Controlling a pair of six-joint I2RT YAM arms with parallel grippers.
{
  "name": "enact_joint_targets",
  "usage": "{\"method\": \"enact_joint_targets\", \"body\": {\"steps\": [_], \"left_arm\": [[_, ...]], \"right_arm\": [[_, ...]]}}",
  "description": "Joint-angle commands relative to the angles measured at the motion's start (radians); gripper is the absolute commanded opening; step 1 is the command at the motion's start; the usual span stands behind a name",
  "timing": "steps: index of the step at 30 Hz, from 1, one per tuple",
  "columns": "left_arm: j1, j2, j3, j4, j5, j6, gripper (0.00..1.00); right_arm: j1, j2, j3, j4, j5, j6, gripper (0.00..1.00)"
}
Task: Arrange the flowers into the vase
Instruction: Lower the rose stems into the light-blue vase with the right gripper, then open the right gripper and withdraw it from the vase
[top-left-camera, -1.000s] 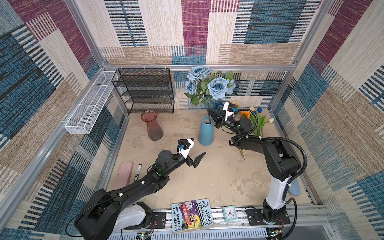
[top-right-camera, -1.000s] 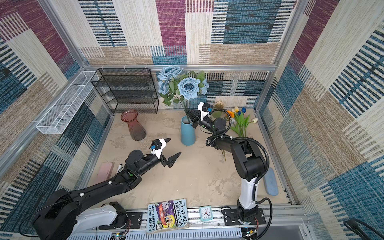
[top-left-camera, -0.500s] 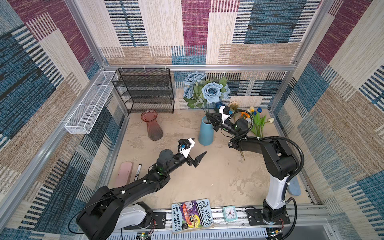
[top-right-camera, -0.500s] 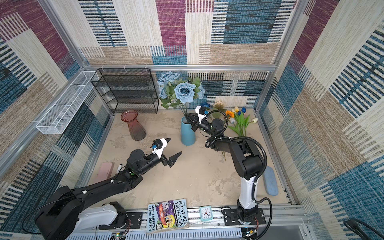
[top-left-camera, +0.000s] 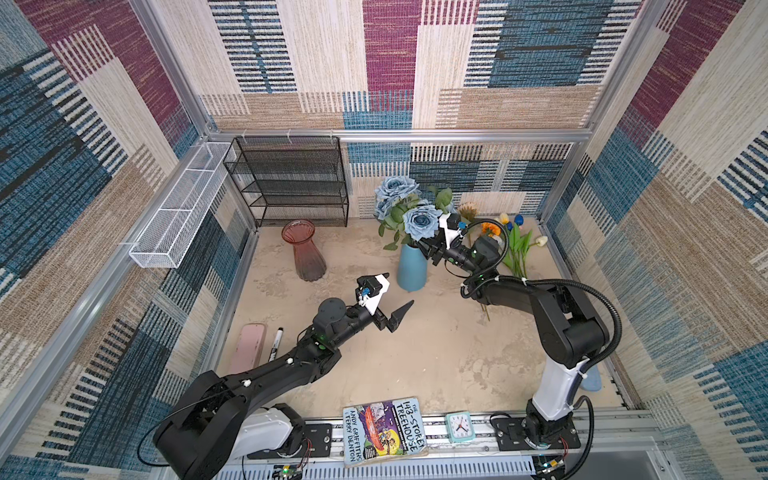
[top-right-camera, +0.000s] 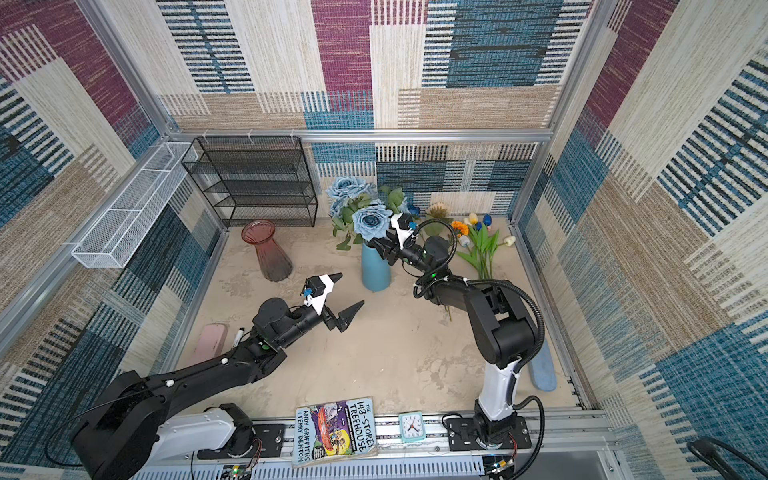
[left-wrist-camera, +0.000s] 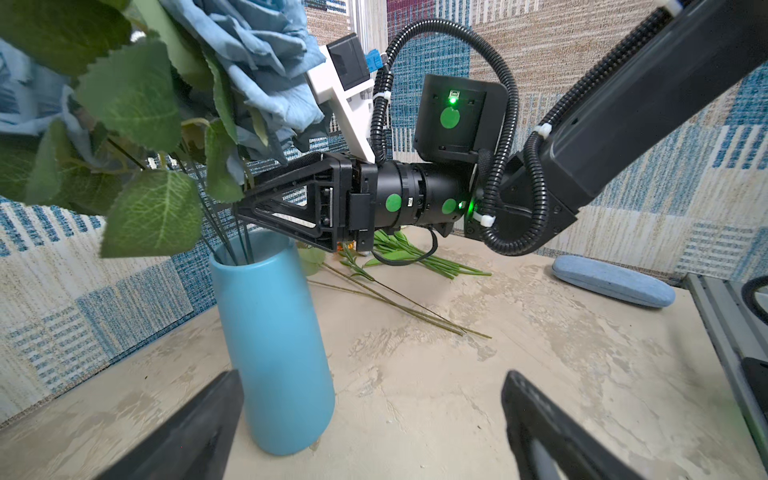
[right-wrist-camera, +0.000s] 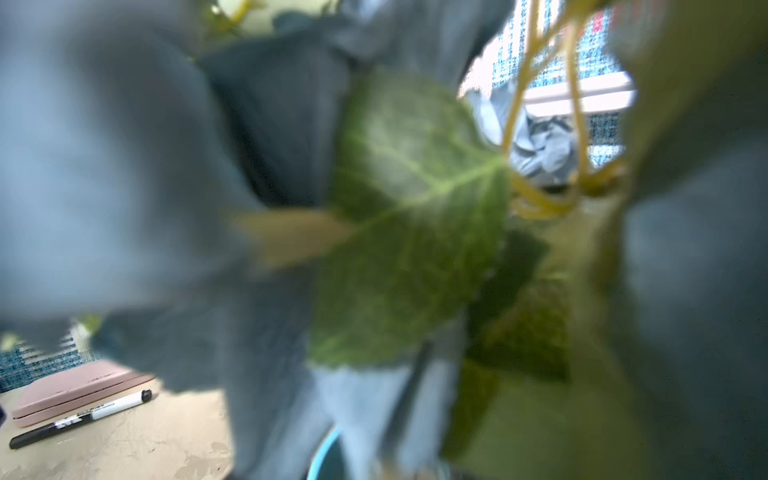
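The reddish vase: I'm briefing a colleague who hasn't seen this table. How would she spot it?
Find the black wire shelf at the back; the reddish vase stands just in front of it. Unlike the blue vase nearby, which holds blue roses, it is translucent, ribbed and empty.

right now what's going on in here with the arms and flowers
The right gripper is at the stems of the dusty-blue rose bunch, which stands in the blue vase; I cannot tell whether it grips them. The left gripper hovers open nearby, holding nothing. The tulips lie on the table, not yet in the vase.
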Motion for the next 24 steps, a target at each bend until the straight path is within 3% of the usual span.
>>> {"method": "enact_joint_targets", "body": {"steps": [1, 5, 8, 14, 24], "left_arm": [[0.001, -0.007, 0.010, 0.004, -0.017, 0.024, 1.00], [0.001, -0.011, 0.003, 0.000, -0.039, 0.023, 1.00], [0.001, -0.011, 0.002, 0.003, -0.051, 0.019, 1.00], [0.003, -0.006, 0.004, 0.000, -0.050, 0.019, 1.00], [0.004, -0.023, -0.001, -0.009, -0.048, 0.022, 1.00]], "right_arm": [[0.000, -0.050, -0.034, -0.015, 0.020, -0.020, 0.60], [0.001, -0.127, -0.083, -0.065, 0.047, -0.049, 0.74], [0.001, -0.185, -0.132, -0.090, 0.080, -0.081, 0.78], [0.000, -0.268, -0.206, -0.197, 0.146, -0.174, 0.79], [-0.009, -0.465, -0.312, -0.321, 0.272, -0.200, 0.79]]}}
